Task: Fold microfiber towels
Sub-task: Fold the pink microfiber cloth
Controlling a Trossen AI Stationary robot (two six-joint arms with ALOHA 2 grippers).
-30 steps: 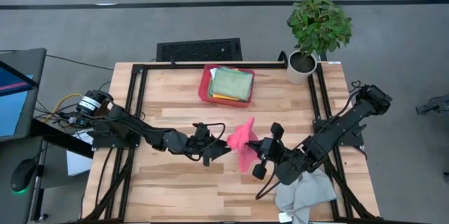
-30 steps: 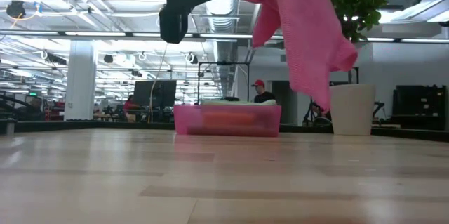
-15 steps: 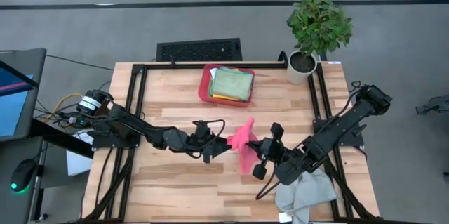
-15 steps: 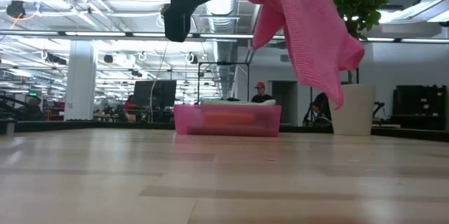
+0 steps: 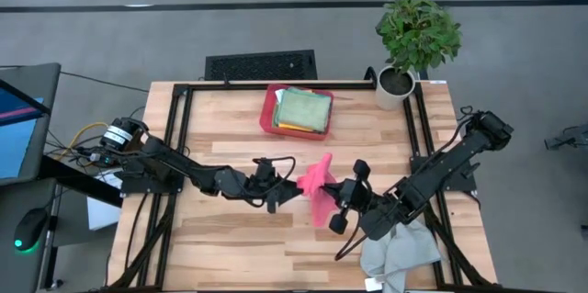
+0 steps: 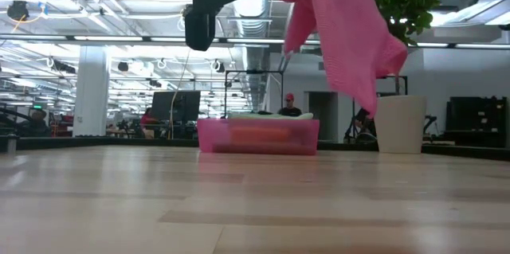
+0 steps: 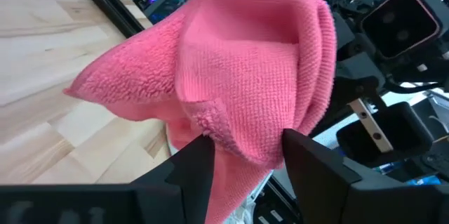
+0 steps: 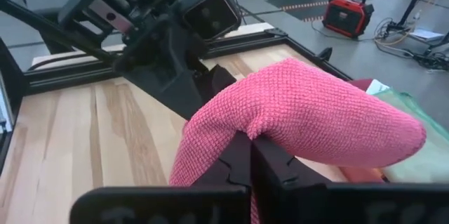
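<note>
A pink microfiber towel (image 5: 317, 185) hangs bunched in the air over the middle of the table, between my two grippers. In the low view its lower end (image 6: 368, 99) is well above the wood. My left gripper (image 5: 292, 194) reaches in from the table's left, with a fold of the towel between its fingers (image 7: 245, 147). My right gripper (image 5: 333, 203) reaches in from the right and is shut on the towel (image 8: 250, 143). My left gripper has a hanging fold of the towel (image 7: 235, 136) between its two fingers, and the cloth touches both inner sides. The fingers come level from the table's left. One layer or several, I cannot tell. My right gripper pinches a bunched part of the towel (image 8: 261, 124) between its two shut fingers, coming from the table's right and slanting a little down. The cloth drapes over the fingertips and hangs slack below them, clear of the table.
A red tray (image 5: 269, 114) with folded towels, a green one (image 5: 303, 109) on top, stands at the far middle. A potted plant (image 5: 415, 40) stands at the far right corner. A grey towel (image 5: 400, 252) lies over the near right edge. The wood below the grippers is bare.
The pink towel's hanging lower end has swayed a little sideways and back. Both arms have kept their place.
</note>
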